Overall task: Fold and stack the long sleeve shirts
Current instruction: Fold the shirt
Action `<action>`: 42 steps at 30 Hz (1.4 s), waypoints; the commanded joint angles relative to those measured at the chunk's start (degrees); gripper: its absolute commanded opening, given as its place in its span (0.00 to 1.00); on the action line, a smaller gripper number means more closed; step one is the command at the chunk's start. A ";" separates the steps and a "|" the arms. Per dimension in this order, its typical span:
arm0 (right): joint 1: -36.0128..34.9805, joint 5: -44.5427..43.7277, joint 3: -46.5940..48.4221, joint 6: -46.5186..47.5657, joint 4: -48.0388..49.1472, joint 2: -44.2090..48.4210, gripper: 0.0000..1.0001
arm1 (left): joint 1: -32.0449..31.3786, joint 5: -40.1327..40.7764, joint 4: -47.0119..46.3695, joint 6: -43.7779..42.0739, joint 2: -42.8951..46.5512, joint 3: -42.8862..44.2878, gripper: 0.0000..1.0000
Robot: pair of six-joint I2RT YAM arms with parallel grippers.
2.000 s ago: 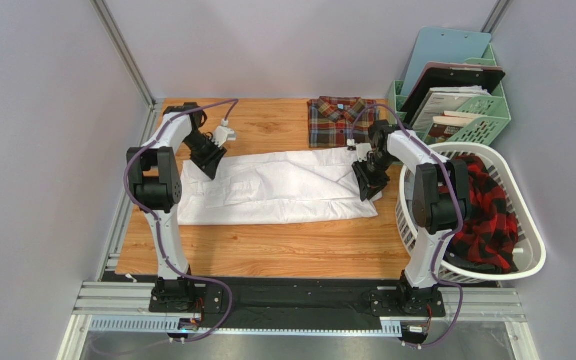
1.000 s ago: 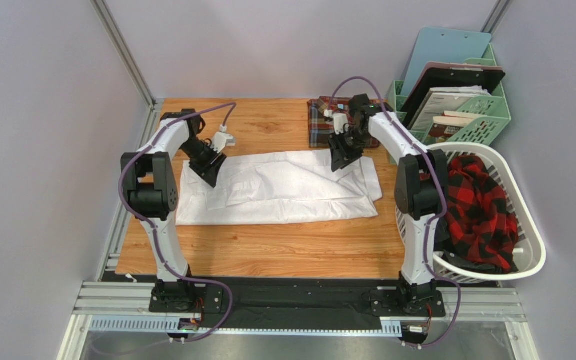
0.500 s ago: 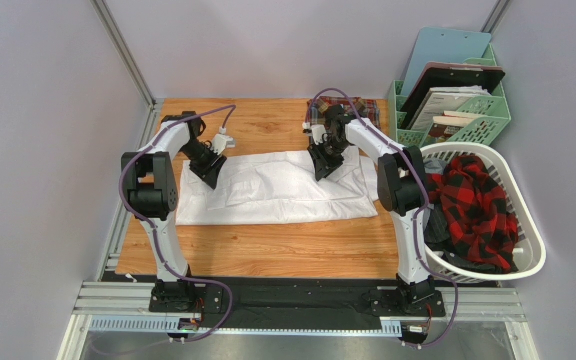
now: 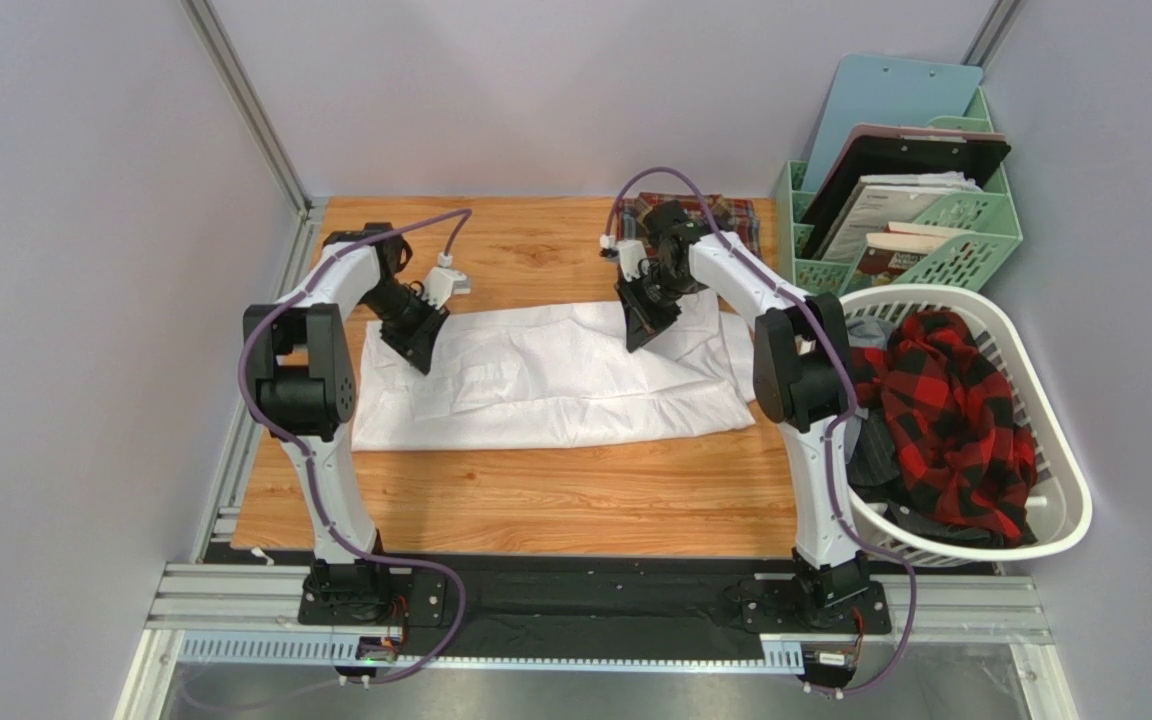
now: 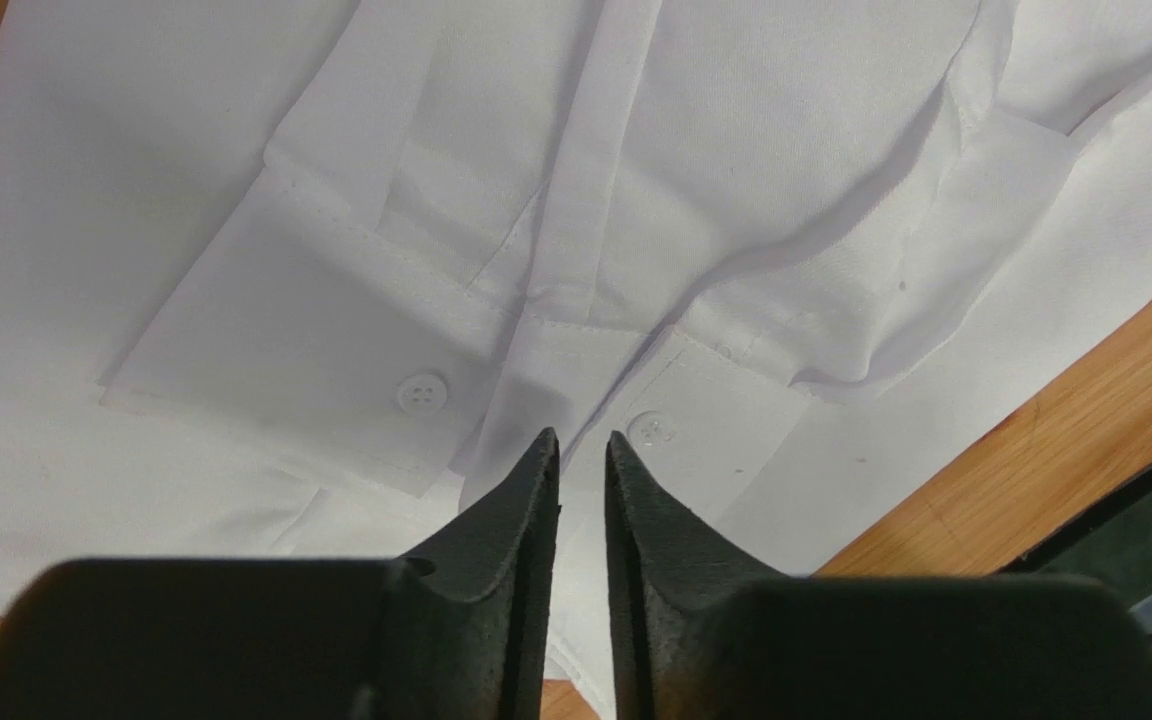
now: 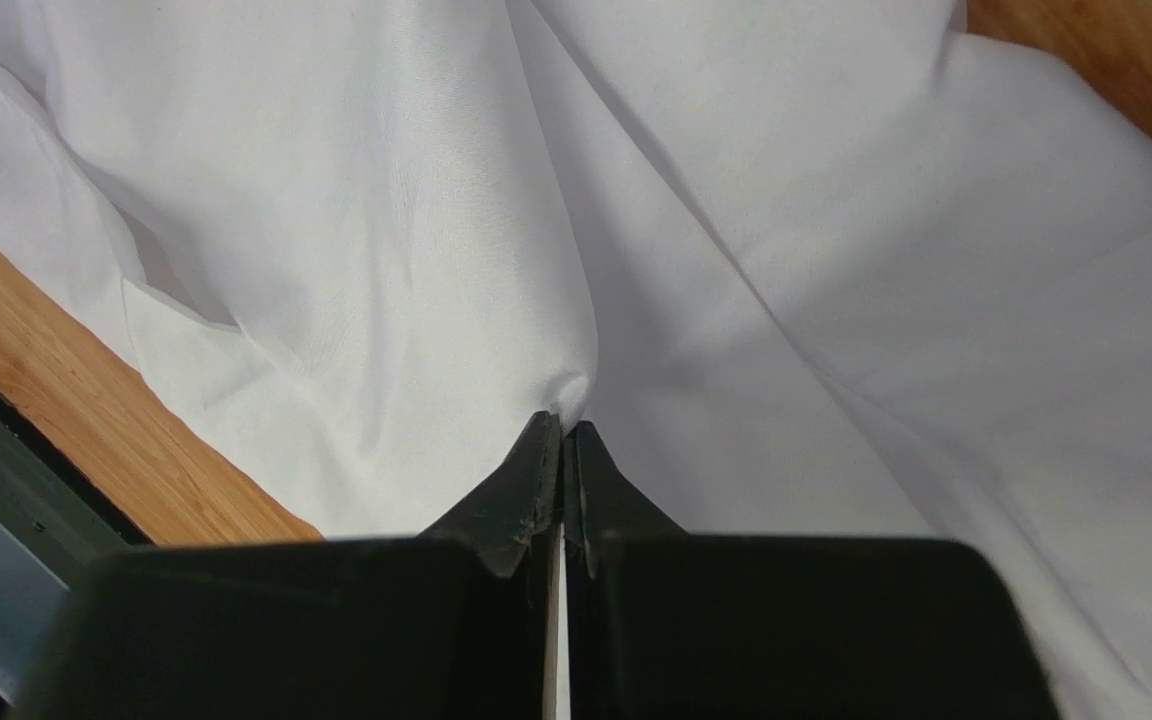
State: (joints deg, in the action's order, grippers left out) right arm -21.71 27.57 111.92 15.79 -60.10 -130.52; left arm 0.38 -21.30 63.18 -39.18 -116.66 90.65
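The white shirt (image 4: 537, 383) lies spread across the wooden table (image 4: 537, 503). My left gripper (image 4: 420, 342) is at its left end. In the left wrist view (image 5: 579, 446) its jaws stand a narrow gap apart with a strip of white shirt (image 5: 763, 150) running between them, beside two buttoned cuffs. My right gripper (image 4: 636, 333) is over the shirt's far middle. In the right wrist view (image 6: 566, 428) it is shut on a pinched fold of white cloth (image 6: 838, 300), holding it raised. The folded plaid shirt (image 4: 728, 212) lies at the back edge, mostly hidden by my right arm.
A white laundry basket (image 4: 1060, 528) holding a red and black checked garment (image 4: 965, 420) stands at the right. A green file rack (image 4: 988, 240) with clipboards and papers is at the back right. Grey walls close in the left and back.
My right gripper has moved back and leftward, from the right edge to over the middle. The left gripper has barely moved.
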 commanded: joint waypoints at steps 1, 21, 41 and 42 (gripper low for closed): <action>-1.05 0.38 3.31 -0.23 1.91 -1.14 0.00 | 0.14 -1.90 0.37 -0.02 -0.41 0.67 0.19; -2.10 -12.81 0.50 -1.20 1.91 3.16 0.46 | 1.29 7.41 2.12 -1.42 -11.12 24.38 0.50; 2.20 -11.49 -15.85 3.19 1.91 19.95 0.49 | 7.16 16.64 0.81 -12.06 -12.90 13.18 0.00; 2.38 -11.49 -16.29 3.54 1.83 20.39 0.49 | 7.96 16.82 0.63 -12.50 -11.15 11.49 0.00</action>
State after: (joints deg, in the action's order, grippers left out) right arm -19.66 15.99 96.95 16.88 -58.87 -114.30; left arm 3.36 -6.24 61.95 -48.49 -131.68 109.10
